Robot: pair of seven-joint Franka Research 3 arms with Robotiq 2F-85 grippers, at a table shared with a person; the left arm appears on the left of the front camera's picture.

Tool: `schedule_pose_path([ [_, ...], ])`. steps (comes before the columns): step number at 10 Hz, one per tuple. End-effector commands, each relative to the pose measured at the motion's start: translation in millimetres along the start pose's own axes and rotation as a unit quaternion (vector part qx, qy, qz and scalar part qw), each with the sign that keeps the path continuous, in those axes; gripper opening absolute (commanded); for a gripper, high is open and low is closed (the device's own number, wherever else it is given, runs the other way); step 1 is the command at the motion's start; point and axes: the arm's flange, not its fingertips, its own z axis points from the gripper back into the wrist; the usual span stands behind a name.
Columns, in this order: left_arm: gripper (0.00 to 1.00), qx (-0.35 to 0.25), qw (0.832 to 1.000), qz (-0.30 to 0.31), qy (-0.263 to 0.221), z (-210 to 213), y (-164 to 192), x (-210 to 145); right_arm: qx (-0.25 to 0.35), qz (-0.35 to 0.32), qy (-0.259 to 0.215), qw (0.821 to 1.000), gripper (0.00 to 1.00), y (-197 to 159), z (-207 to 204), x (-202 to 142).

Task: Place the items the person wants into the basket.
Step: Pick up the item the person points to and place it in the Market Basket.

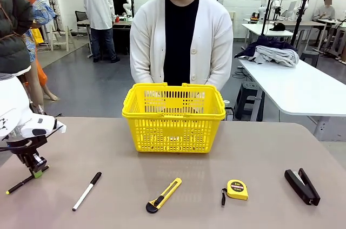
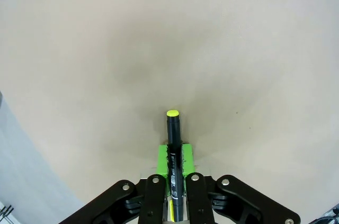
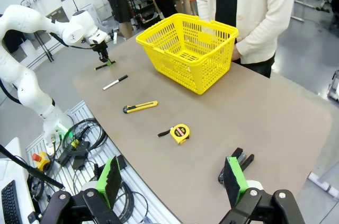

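Fingers of your left gripper are closed on the slim black pen at the left end of the table. In the left wrist view you see the barrel pinched between the green pads, the yellow-green end pointing away over bare tabletop. From the front the pen slants down to the left, and you cannot tell whether its low tip touches the surface.

Your right gripper stands wide open and holds nothing. It hovers over the near edge, with the black stapler just beyond one finger.

Along the near side lie the white marker, the utility knife, the round tape measure and the stapler, each apart from the next. The yellow basket stands upright at the far middle, directly in front of the person in the white cardigan.
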Motion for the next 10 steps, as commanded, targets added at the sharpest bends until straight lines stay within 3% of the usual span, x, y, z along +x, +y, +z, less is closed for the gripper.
schedule_pose_path([
  [1,0.00,-0.004,0.999,-0.035,-0.021,14,-64,-100,0.006,0.005,-0.002,1.000,1.00,1,-1,0],
  [4,0.00,0.021,0.991,-0.106,-0.077,136,-45,-85,0.006,0.005,-0.002,1.000,1.00,1,-1,0],
  [6,0.00,0.026,0.988,-0.126,-0.086,198,-38,-70,0.006,0.005,-0.002,1.000,1.00,1,-1,0],
  [10,0.00,0.007,0.989,-0.117,-0.095,240,-27,-64,0.006,0.005,-0.002,1.000,1.00,1,-1,0],
])
